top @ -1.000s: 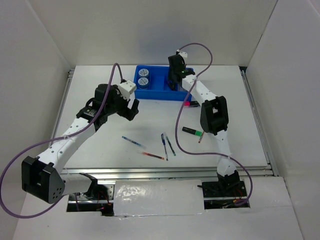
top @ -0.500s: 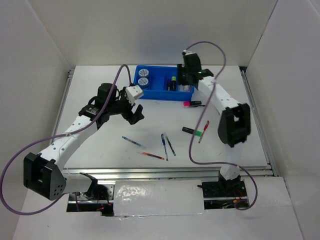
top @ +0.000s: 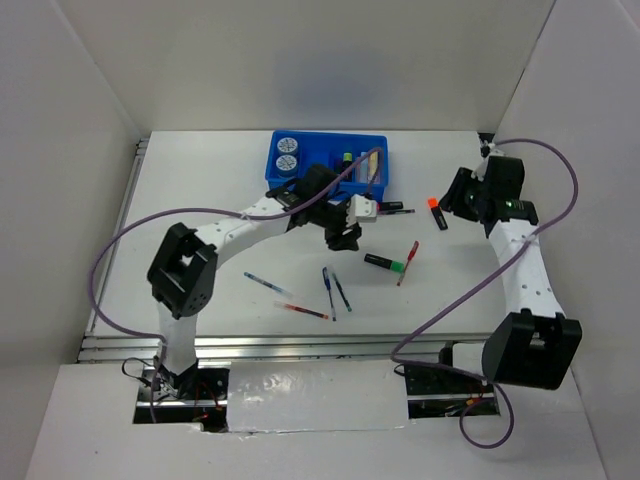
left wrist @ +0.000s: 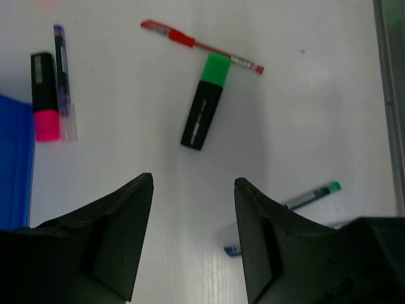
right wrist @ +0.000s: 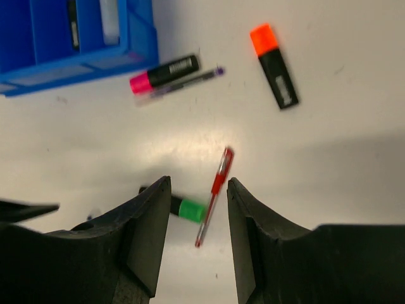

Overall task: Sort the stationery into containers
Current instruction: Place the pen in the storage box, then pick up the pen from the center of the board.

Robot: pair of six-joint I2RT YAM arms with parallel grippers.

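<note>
Two robot arms hang over a scatter of pens and markers on the white table (top: 200, 170), with the sorting job looking partly done. The blue tray (top: 330, 136) already holds two round discs (top: 287, 163) in its end compartment and a few pieces in others, while several items lie loose on the table.

The left gripper (top: 345, 232) reaches across the middle, its fingers spread with nothing between them. In its wrist view, the green marker (left wrist: 204, 101) lies just ahead of the fingertips, its cap touching or nearly touching the red pen (left wrist: 201, 45) that lies beyond it. Off to that gripper's left, the pink marker (left wrist: 44, 96) and a purple pen (left wrist: 62, 79) lie side by side, close to the tray's corner.

The right gripper (top: 452, 195) is also parted and empty. Its own camera puts the red pen directly ahead of the gap between its fingers, and the orange marker (right wrist: 274, 65) farther ahead and to the right, well apart from everything else.

The step in hand appears to be choosing the next piece. The left gripper seems lined up for the green marker, and its next move would call for descending squarely over the barrel and closing without nudging the red pen at the cap. If the right arm goes for that same pen, the two could crowd each other. The lone orange marker looks the safer pick.
</note>
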